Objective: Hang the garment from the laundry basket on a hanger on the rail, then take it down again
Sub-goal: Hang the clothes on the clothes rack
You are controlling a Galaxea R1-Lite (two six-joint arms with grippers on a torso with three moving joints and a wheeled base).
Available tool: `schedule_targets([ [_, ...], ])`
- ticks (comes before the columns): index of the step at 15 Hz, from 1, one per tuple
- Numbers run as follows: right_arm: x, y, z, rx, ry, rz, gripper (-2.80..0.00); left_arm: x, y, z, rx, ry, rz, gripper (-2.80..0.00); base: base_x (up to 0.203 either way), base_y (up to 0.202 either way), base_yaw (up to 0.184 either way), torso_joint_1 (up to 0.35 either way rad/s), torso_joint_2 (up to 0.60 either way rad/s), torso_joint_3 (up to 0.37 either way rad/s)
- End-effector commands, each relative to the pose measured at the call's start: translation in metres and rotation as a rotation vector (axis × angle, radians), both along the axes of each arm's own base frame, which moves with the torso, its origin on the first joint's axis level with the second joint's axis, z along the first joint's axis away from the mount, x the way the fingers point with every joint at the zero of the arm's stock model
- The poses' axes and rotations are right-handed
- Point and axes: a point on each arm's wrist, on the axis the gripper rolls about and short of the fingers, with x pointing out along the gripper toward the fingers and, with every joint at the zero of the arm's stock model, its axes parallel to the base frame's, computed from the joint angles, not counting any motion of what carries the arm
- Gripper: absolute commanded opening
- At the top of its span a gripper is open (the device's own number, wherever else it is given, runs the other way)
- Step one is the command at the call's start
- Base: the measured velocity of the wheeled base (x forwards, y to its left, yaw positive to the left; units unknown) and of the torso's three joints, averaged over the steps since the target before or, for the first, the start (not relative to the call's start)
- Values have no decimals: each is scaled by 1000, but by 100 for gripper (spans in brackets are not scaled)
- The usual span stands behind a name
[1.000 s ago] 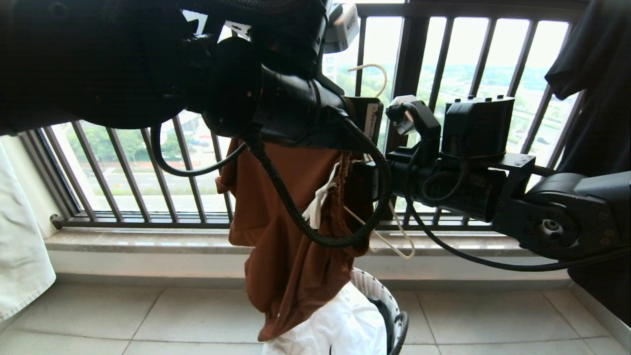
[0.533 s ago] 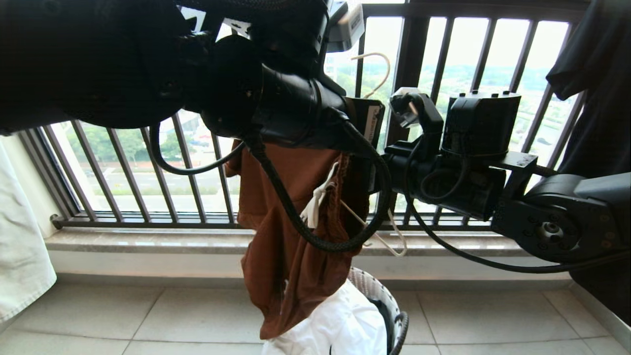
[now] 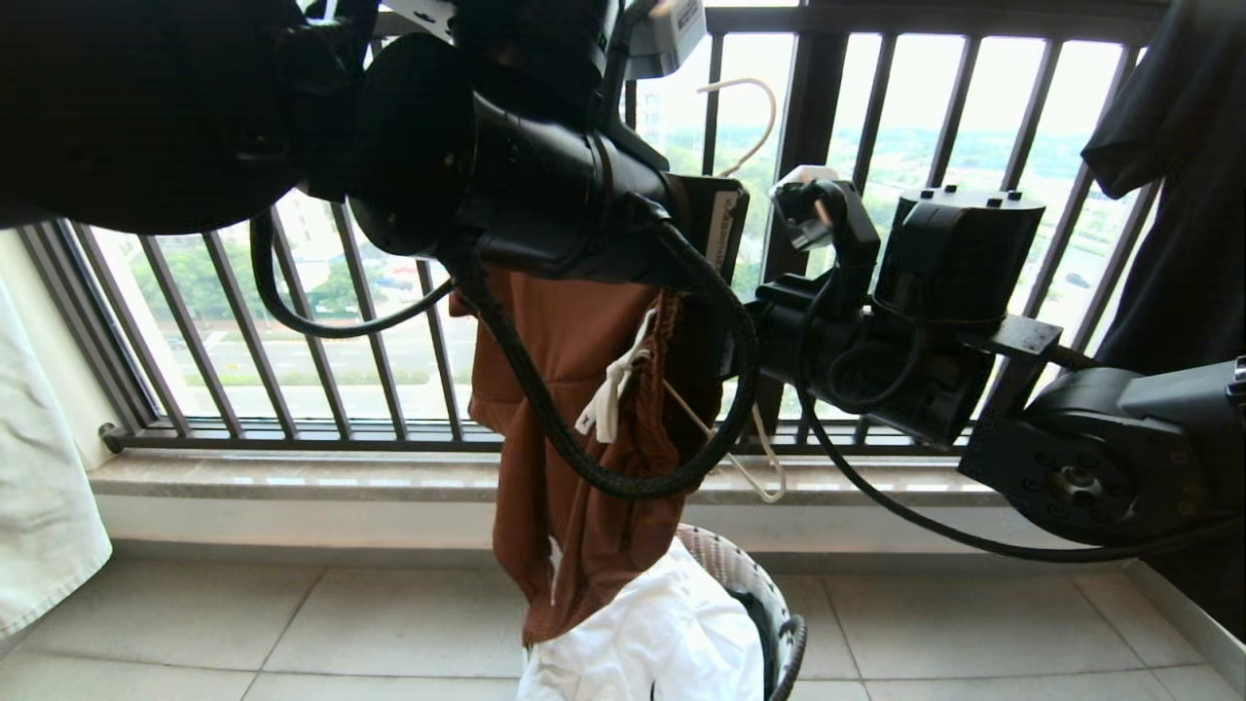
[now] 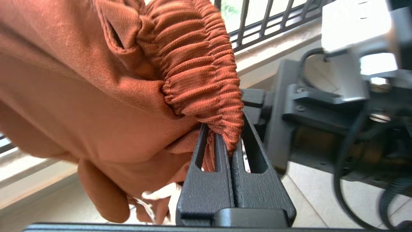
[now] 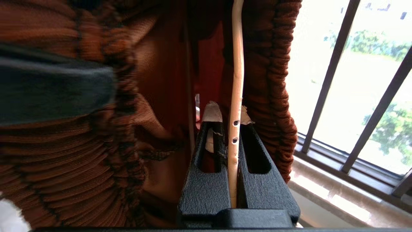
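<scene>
Head view: we list the garment (image 3: 574, 438) hanging mid-air before the balcony railing (image 3: 876, 117), its hem over the laundry basket (image 3: 779, 623); hanger (image 3: 745, 107) hook above.

Left wrist view: we record the left gripper (image 4: 227, 141) clamped on the gathered waistband.

Right wrist view: we record the right gripper (image 5: 230, 119) pinching the hanger's wire inside the garment.

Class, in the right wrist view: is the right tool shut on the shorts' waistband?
No. The right tool grips the hanger.
</scene>
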Motion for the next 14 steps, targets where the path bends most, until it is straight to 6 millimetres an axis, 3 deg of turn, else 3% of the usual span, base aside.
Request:
schedule_targets([
  [1, -4, -2, 1, -26, -32, 2, -280, 3, -3, -8, 28, 14, 27, -280, 0, 0, 0, 0, 0, 0],
  [3, -5, -3, 3, -21, -49, 3, -280, 8, -5, -19, 65, 24, 75, -280, 0, 0, 0, 0, 0, 0],
  [14, -4, -2, 0, 14, -111, 2, -280, 9, 9, -10, 72, -6, 121, -280, 0, 0, 0, 0, 0, 0],
])
